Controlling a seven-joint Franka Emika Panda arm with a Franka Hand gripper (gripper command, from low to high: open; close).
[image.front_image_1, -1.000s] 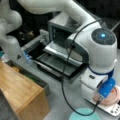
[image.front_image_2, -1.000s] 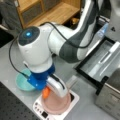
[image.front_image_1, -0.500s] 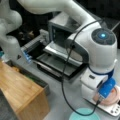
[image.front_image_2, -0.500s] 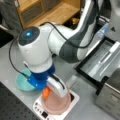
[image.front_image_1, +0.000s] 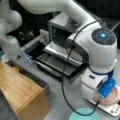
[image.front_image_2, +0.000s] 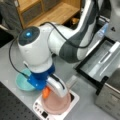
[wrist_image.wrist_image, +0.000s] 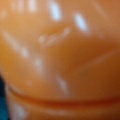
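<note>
In both front views the arm reaches down onto a salmon-pink bowl (image.front_image_2: 57, 104) (image.front_image_1: 112, 97) that stands on a white induction cooker. My gripper (image.front_image_2: 53, 91) is low over the bowl, below the blue wrist part (image.front_image_2: 40, 79); its fingertips are hidden by the hand. A small orange thing (image.front_image_2: 45, 93) shows at the bowl's left rim, right beside the gripper. A glossy orange surface (wrist_image.wrist_image: 60, 55) fills the wrist view at very close range, with a ridge line near the bottom.
A teal plate (image.front_image_2: 23, 82) (image.front_image_1: 82, 115) lies beside the induction cooker. A toaster oven with an open door (image.front_image_1: 57, 62) (image.front_image_2: 100, 62) sits behind. A wooden box (image.front_image_1: 22, 92) and a wooden shelf (image.front_image_2: 50, 12) stand nearby. A black cable (image.front_image_1: 65, 75) loops from the arm.
</note>
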